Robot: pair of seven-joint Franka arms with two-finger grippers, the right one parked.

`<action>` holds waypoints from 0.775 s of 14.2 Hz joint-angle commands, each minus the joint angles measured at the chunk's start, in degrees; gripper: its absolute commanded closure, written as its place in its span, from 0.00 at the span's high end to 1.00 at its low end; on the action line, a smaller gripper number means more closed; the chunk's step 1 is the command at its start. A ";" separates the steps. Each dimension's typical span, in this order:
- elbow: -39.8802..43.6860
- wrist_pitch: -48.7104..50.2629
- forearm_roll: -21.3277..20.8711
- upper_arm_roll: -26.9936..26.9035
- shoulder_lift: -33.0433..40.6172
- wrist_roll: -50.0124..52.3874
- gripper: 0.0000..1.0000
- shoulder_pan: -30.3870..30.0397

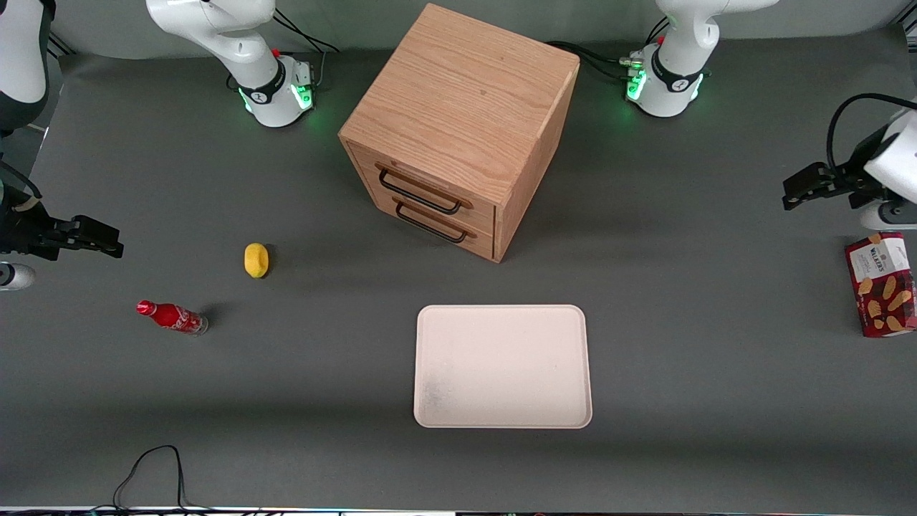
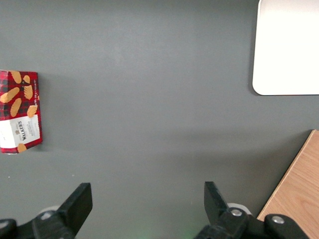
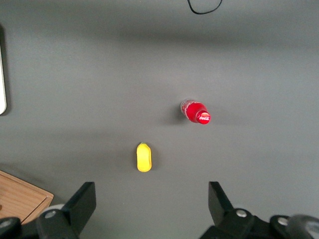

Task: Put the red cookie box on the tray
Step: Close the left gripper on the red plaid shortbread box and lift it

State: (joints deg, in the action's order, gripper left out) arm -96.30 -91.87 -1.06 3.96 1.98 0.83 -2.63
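Note:
The red cookie box (image 1: 881,284) lies flat on the grey table at the working arm's end, its white label end farther from the front camera. It also shows in the left wrist view (image 2: 19,112). The pale pinkish-white tray (image 1: 503,366) lies near the table's front edge, in front of the wooden drawer cabinet; one corner shows in the left wrist view (image 2: 289,47). My left gripper (image 1: 791,195) hovers above the table, a little farther from the front camera than the box and apart from it. In the left wrist view the gripper (image 2: 148,199) is open and holds nothing.
A wooden two-drawer cabinet (image 1: 458,129) stands at mid-table, farther from the front camera than the tray; its edge shows in the left wrist view (image 2: 296,189). A yellow lemon (image 1: 256,259) and a small red soda bottle (image 1: 172,317) lie toward the parked arm's end.

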 commanded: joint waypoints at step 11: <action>-1.43 -13.57 -4.48 -19.32 -9.96 -24.43 1.00 -2.55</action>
State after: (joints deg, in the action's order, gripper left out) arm -98.05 -101.04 -6.61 -10.96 -4.09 -15.70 -4.28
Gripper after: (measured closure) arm 0.000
